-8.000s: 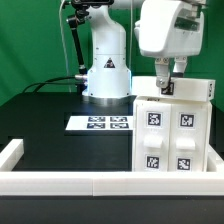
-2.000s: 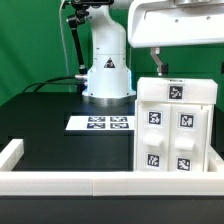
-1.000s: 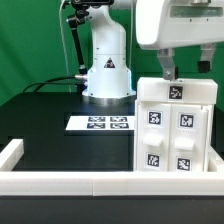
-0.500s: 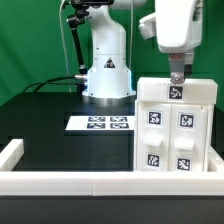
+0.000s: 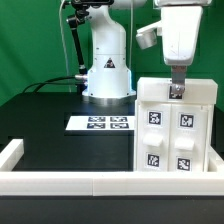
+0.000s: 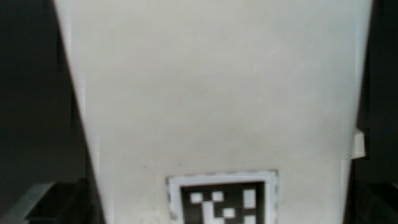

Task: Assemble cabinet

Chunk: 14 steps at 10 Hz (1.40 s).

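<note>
The white cabinet (image 5: 175, 130) stands upright at the exterior view's right, with several square tags on its front and one on its top. My gripper (image 5: 177, 91) hangs straight down over the middle of the cabinet's top, with its fingertips at the top tag. The wrist view is filled by the cabinet's white top face (image 6: 214, 100), with its tag (image 6: 222, 200) between the jaws. The jaws stand apart, with dark finger shapes showing outside both long edges of that face. Nothing is held.
The marker board (image 5: 101, 123) lies flat on the black table in front of the robot base (image 5: 107, 70). A long white border rail (image 5: 60, 182) runs along the near table edge and turns up at the left corner (image 5: 10, 152).
The gripper has moved only slightly sideways and is still above the cabinet's top tag. It has turned about its axis. The cabinet has not moved.
</note>
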{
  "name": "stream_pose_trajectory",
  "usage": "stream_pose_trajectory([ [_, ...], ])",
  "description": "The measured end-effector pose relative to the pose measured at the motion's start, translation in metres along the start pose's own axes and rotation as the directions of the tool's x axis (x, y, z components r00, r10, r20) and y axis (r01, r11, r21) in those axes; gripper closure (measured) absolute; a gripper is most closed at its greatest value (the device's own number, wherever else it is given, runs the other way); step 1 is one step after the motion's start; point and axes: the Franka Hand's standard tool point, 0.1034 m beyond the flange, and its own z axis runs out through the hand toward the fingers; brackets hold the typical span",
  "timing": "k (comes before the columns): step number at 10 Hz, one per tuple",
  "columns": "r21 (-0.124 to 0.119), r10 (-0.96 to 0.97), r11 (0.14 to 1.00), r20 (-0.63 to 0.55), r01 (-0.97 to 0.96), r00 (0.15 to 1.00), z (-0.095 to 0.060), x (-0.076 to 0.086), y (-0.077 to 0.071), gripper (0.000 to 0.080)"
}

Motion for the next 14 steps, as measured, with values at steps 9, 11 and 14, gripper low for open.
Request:
stream_pose_trajectory([
  [9, 0.004, 0.567, 0.824, -0.001, -0.567, 0.824, 0.0005, -0.0012, -0.0003, 0.0240],
  [11, 0.005, 0.728, 0.686, 0.000, -0.728, 0.686, 0.0007, -0.0016, -0.0003, 0.0239],
  [14, 0.004, 0.857, 0.515, 0.001, -0.857, 0.515, 0.0007, -0.0021, -0.0001, 0.0239],
])
